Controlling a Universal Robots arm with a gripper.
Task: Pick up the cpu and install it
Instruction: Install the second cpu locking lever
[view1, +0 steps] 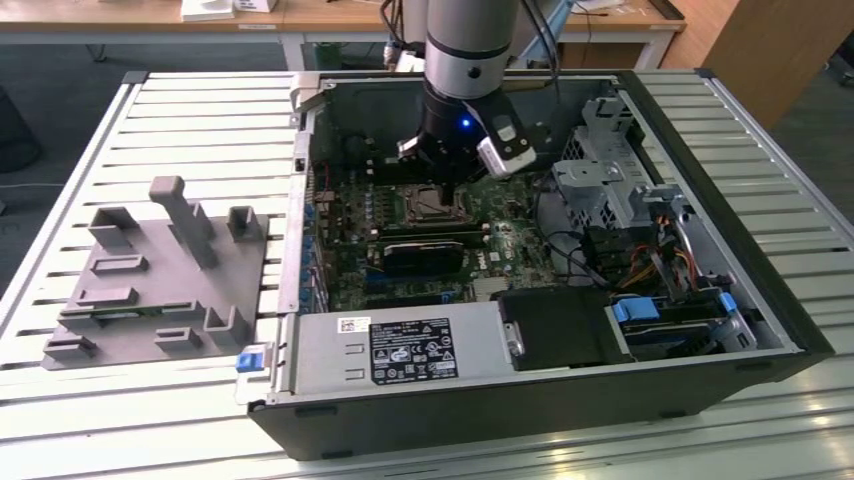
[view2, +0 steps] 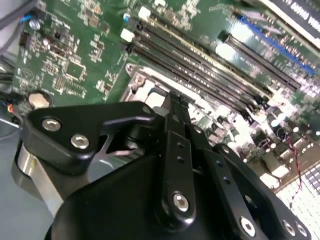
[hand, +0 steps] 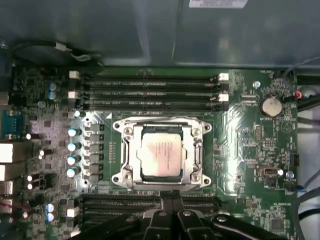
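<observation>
Black gripper (hand: 172, 196) linkages fill the near edge of the first wrist view, their two fingertips (hand: 167, 196) pressed together with nothing between them. Beyond those tips lies the cpu (hand: 161, 157), a silvery square with a paler rim, seated flat inside the metal-framed socket (hand: 122, 156) on the green motherboard (hand: 255, 150). The chip sits apart from the fingers, with only a strip of the socket frame between them. Memory slots (hand: 150, 92) run along the far side of the socket, and a round coin cell (hand: 271, 106) sits off to one side.

In the second wrist view the gripper (view2: 175, 100) again shows its fingers clenched on nothing, with the socket's pale frame (view2: 145, 87) just past them.

From the exterior view, the arm (view1: 461, 70) reaches down into the open computer case (view1: 747, 250), and the gripper (view1: 438, 178) hangs over the socket (view1: 430, 205). A grey plastic fixture (view1: 147, 280) with upright posts stands on the slatted table (view1: 160, 110), at the exterior view's left of the case.
</observation>
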